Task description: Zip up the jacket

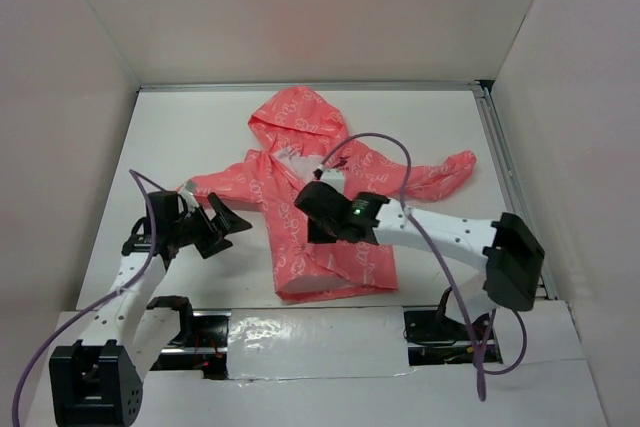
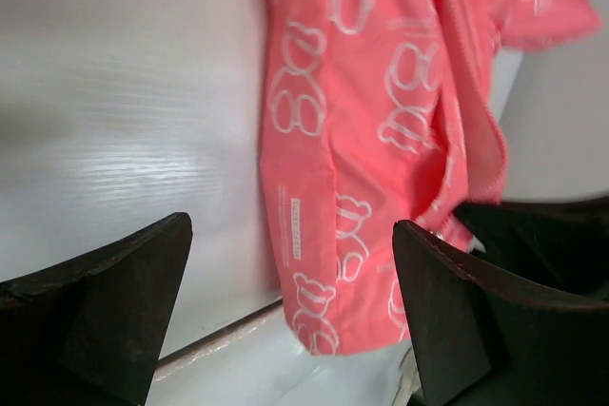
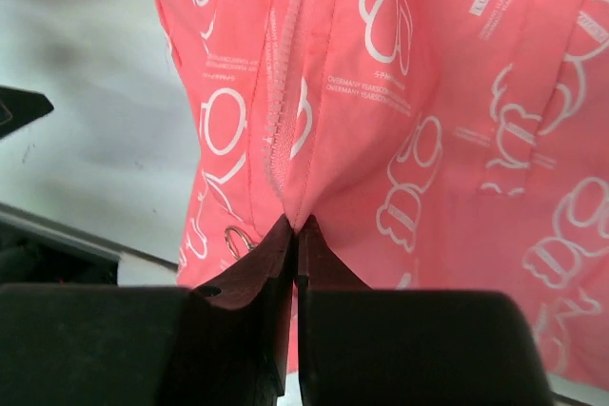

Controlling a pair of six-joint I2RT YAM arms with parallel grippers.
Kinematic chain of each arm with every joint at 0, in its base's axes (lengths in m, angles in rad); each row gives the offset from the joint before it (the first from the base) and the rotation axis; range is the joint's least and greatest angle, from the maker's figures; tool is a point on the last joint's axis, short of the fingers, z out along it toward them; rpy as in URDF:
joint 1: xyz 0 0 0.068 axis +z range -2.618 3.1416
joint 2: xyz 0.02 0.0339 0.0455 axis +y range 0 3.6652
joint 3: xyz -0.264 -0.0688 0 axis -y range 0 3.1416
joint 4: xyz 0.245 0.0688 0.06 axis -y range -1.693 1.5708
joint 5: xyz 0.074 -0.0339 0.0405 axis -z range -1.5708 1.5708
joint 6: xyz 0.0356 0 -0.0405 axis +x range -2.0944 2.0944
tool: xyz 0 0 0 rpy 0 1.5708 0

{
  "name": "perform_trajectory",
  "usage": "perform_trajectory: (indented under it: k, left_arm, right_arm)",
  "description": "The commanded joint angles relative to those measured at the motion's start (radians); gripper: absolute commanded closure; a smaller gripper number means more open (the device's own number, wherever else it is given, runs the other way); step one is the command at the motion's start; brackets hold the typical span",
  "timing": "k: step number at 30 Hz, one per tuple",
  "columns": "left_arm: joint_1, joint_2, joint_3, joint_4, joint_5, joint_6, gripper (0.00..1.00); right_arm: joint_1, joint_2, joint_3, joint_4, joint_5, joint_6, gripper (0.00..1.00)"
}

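Observation:
The coral-pink jacket (image 1: 345, 262) with white bear prints lies flat on the white table, hood (image 1: 297, 119) at the far end and sleeves spread. My right gripper (image 1: 312, 215) is over its lower front, shut on a fold of fabric beside the zipper teeth (image 3: 279, 111). In the right wrist view the gripper (image 3: 297, 227) pinches the jacket (image 3: 409, 92), with a small metal ring (image 3: 236, 237) just left of it. My left gripper (image 1: 228, 230) is open and empty, left of the jacket's hem. In the left wrist view this gripper (image 2: 290, 227) frames the hem corner (image 2: 319, 263).
White walls close in the table on three sides. A metal rail (image 1: 505, 167) runs along the right edge. A shiny taped strip (image 1: 300, 332) marks the near edge. Purple cables (image 1: 405, 172) loop over both arms. The right gripper's black body (image 2: 542, 244) shows in the left wrist view.

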Motion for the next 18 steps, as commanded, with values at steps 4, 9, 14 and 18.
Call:
perform_trajectory:
  k: [4,9,14,18]
  left_arm:
    - [-0.156,0.048,0.05,0.085,0.095,0.066,0.01]
    - [-0.271,0.095,0.096,0.1,0.043,0.054,0.01]
    - [-0.348,0.218,0.129,0.137,0.009,0.037,0.01]
    - [-0.412,0.301,0.175,0.136,-0.032,0.019,0.01]
  right_arm:
    - [-0.038,-0.028,-0.127,0.225,-0.112,-0.113,0.93]
    - [-0.017,0.11,-0.052,0.177,-0.092,-0.116,0.89]
    - [-0.017,0.124,-0.065,0.188,-0.105,-0.102,0.76]
    - [-0.018,0.136,-0.064,0.18,-0.138,-0.105,0.73]
